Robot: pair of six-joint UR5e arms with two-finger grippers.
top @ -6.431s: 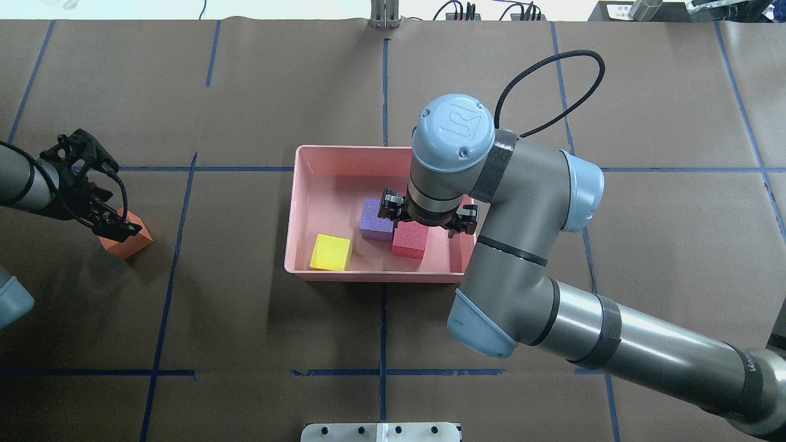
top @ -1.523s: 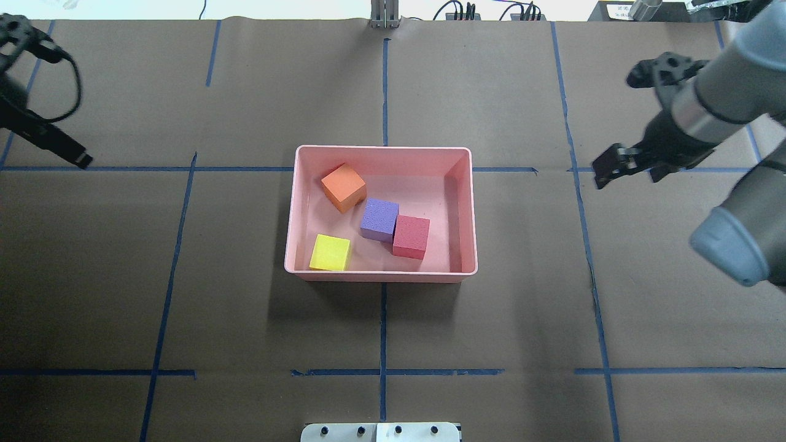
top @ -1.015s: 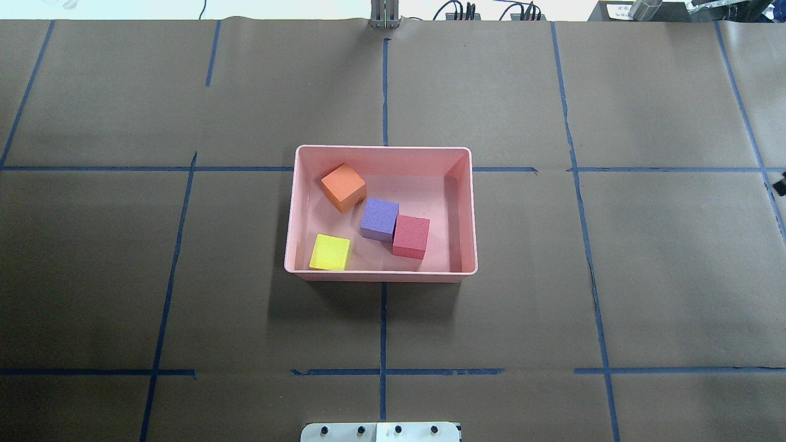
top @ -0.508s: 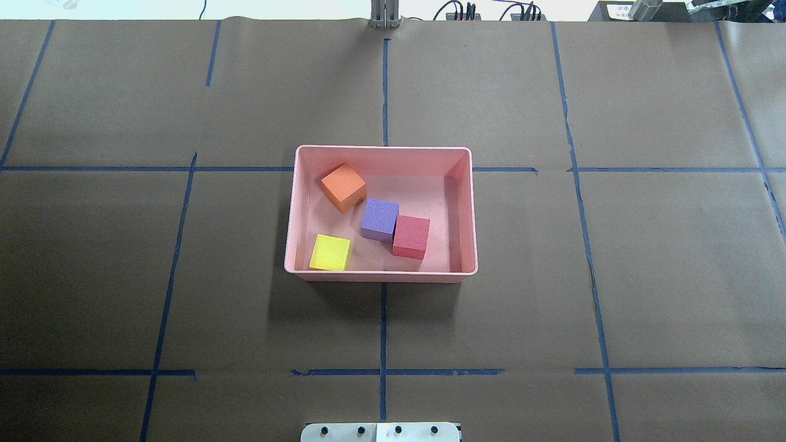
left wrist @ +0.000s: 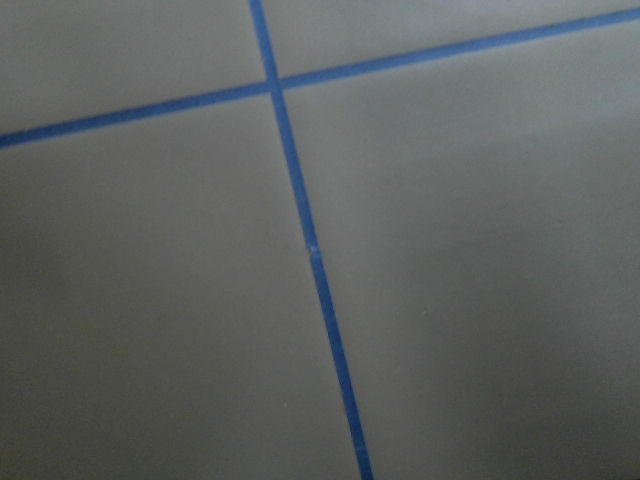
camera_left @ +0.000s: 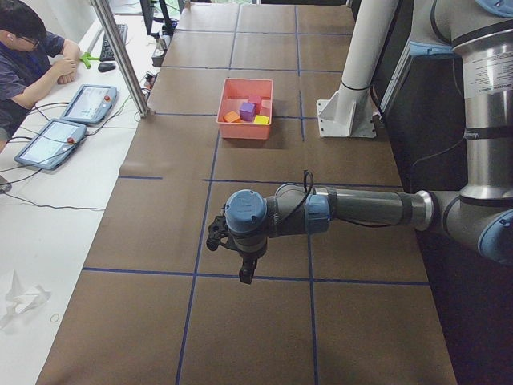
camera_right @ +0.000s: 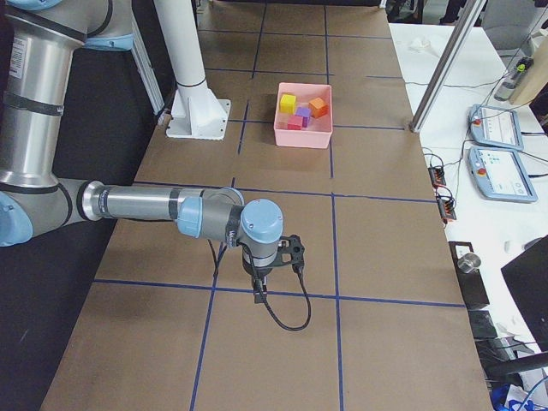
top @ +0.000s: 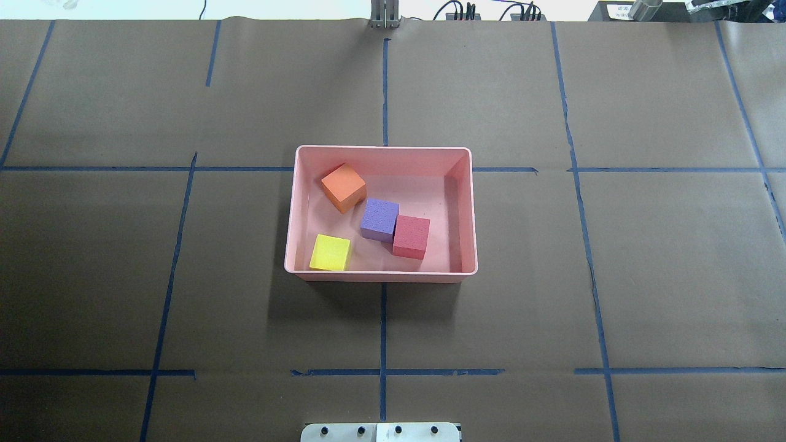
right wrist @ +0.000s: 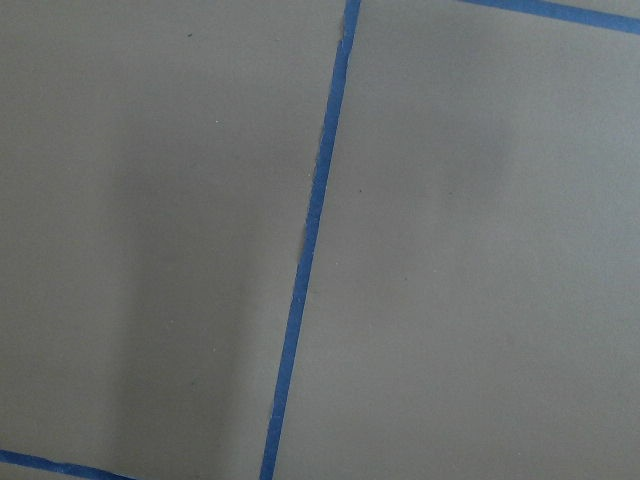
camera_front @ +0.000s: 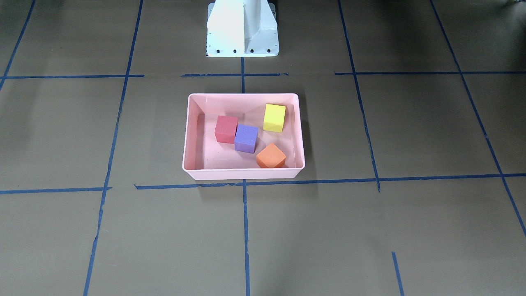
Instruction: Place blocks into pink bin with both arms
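Note:
The pink bin (top: 381, 274) (camera_front: 242, 174) sits at the table's middle. Inside it lie several blocks: orange (top: 343, 187) at the back left, purple (top: 379, 219) touching red (top: 411, 236) in the middle, and yellow (top: 330, 252) at the front left. Both arms are out of the overhead and front views. The left gripper (camera_left: 244, 271) hangs over bare paper far from the bin (camera_left: 244, 128); it is open. The right gripper (camera_right: 260, 289) hangs likewise at the other end; it is open. Both wrist views show only paper and blue tape.
The white pedestal (camera_front: 242, 28) stands in front of the bin. A person (camera_left: 28, 48) sits at a side table with tablets (camera_left: 88, 103) beside a metal post (camera_left: 120, 56). More tablets (camera_right: 497, 128) lie past the table's far edge. Blue tape lines cross the brown paper.
The orange block went from the table's left into the bin. Both arms pulled back out of the overhead view. Only the left arm has moved in the last half second.

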